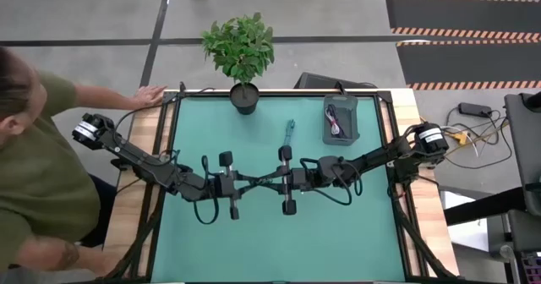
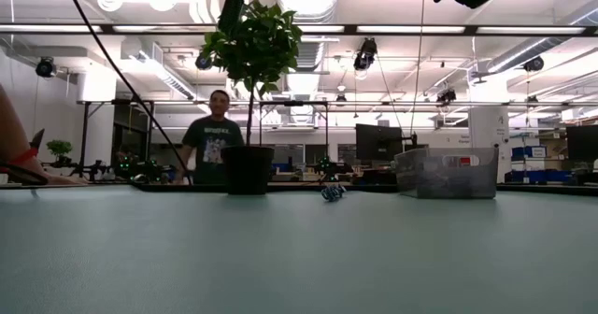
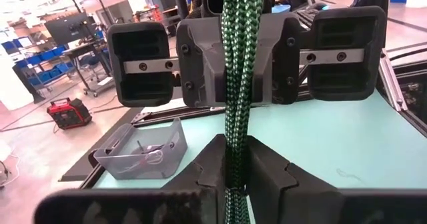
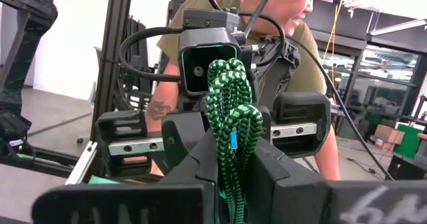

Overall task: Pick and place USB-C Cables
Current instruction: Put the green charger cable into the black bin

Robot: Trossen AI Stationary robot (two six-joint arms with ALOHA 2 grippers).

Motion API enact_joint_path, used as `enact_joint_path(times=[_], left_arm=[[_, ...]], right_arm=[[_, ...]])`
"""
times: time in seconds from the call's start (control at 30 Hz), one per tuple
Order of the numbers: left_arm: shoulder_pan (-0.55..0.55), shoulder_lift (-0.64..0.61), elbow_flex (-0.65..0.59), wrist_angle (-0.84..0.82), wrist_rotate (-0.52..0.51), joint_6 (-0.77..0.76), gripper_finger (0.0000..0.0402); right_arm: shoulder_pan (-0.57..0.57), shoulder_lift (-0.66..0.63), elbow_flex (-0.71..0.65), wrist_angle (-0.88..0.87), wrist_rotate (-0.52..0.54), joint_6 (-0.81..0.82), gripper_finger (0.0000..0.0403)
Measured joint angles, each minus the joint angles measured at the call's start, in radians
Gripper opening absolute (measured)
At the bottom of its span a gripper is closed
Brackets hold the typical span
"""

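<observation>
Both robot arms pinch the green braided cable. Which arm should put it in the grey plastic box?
Right. The right gripper grips the green braided cable, as the left gripper does, but the grey plastic box stands on the right arm's side of the table.

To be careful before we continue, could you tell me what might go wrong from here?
1. The left gripper and right gripper both appear shut on the green cable; pulling apart before one lets go could strain or drop it.
2. The grippers face each other closely, so a small misstep may knock them together.
3. A person's hand rests on the table edge near the left arm.
</observation>
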Motion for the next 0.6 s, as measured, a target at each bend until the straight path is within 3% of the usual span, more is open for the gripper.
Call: enact_joint_path(times=[0.4,0.6], left_arm=[[0.001,-0.001,0.000,-0.016,-0.005,0.028,0.0169],[0.001,-0.028,0.001,-0.159,-0.007,0.042,0.0223]], right_arm=[[0.001,-0.008,0.000,-0.077,-0.007,0.013,0.0027],[-0.007,-0.066,0.002,-0.246,0.029,0.044,0.0027]])
